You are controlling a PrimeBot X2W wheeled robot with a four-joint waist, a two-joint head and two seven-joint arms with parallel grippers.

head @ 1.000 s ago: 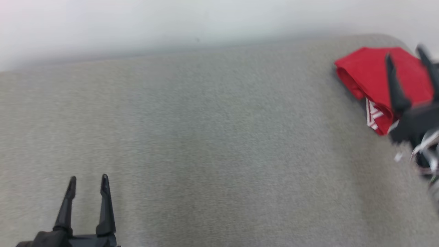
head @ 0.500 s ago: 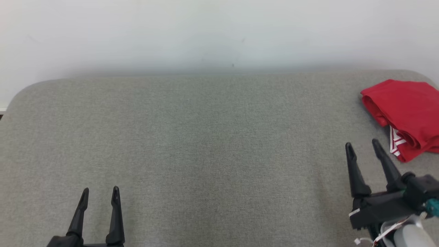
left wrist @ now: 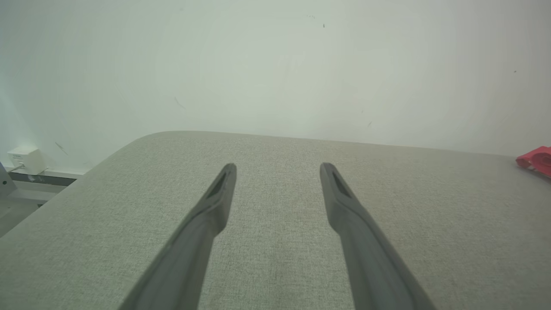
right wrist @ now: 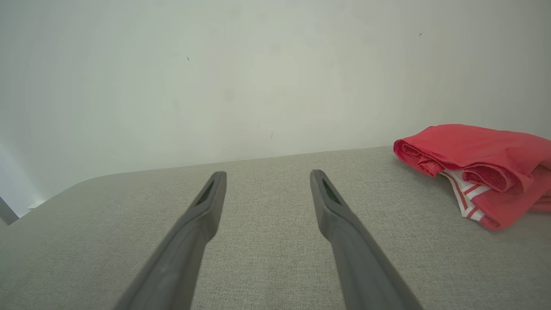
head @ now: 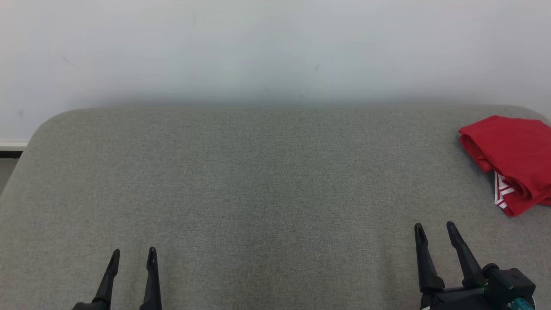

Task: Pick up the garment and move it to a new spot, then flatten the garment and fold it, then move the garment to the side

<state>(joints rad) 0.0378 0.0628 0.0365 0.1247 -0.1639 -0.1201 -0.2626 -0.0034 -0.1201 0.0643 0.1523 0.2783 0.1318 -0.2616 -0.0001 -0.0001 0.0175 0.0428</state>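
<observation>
Right gripper (head: 434, 225): jaws spread, empty, now drawn back low to rest.
Left gripper (head: 133, 251): parted too, holding nothing.
Table (head: 258, 181): grey woven covering, rounded corners.
Red garment (head: 512, 150): soft folded bundle, white-striped trim, let go at the far right edge; task looks finished.

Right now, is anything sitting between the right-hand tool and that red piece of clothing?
Nothing visible does. The right tool, open and empty, hangs over the grey surface. Only bare grey covering lies between it and the red garment, which rests farther off at the right edge.
</observation>
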